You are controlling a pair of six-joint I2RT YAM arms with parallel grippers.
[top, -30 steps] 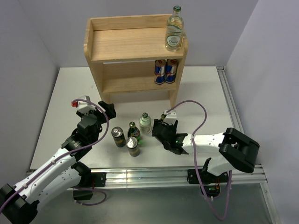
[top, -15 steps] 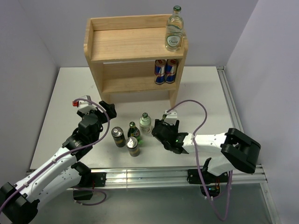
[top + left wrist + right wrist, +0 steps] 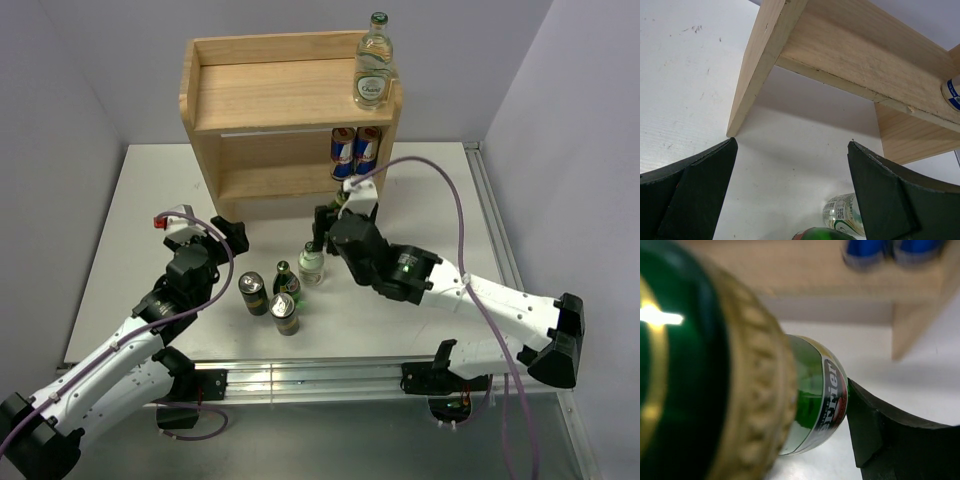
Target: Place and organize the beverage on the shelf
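Judging from the right wrist view, a green bottle (image 3: 815, 390) is held in the right gripper (image 3: 326, 222). One finger is pressed against its labelled side, the other is hidden behind the glass, and the grip is taken to be closed. The bottle's exact tilt cannot be told. The shelf (image 3: 270, 95) lies directly ahead of this gripper and close by. Its lower board is filled at the right end by two blue cans (image 3: 355, 152) and left bare to their left, so a forward reach angled slightly left is judged to be called for. The left gripper (image 3: 792, 145) is spread wide with nothing in it, and is aimed at the shelf's left foot from farther off.
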